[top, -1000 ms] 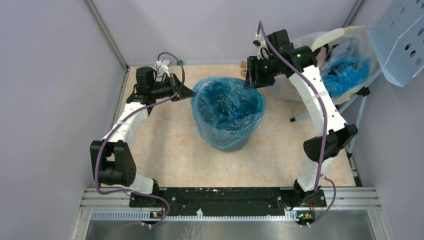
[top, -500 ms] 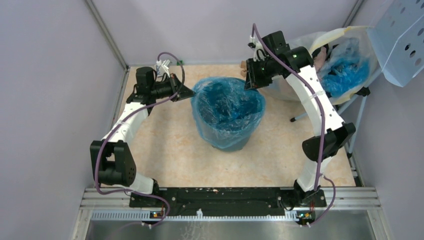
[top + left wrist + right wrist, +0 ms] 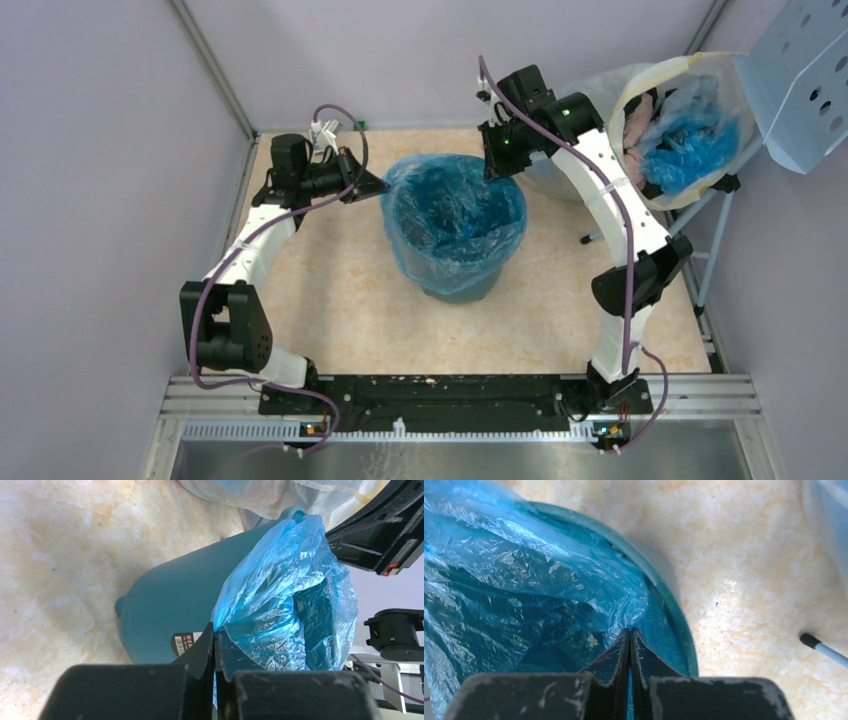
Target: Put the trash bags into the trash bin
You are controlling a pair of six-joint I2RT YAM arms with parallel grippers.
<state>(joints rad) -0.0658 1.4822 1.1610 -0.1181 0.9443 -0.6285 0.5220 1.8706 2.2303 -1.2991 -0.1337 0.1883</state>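
Both left pincer (image 3: 214, 630) and right pincer (image 3: 630, 632) pinch trash bag (image 3: 280, 580) in bin (image 3: 170, 600) beside sack (image 3: 610, 82).

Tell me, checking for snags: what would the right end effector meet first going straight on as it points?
Probably the trash bag film lining the trash bin, inside the rim; the right end effector is shut on that film. Depth is unclear.

Both arms reach forward, grippers pinched closed.
The left arm (image 3: 250, 250) is bent low, its left gripper (image 3: 214, 636) pointing right; the right arm (image 3: 620, 200) arches high, its right gripper (image 3: 630, 632) angled down. Each clamps bag (image 3: 280, 595) film.
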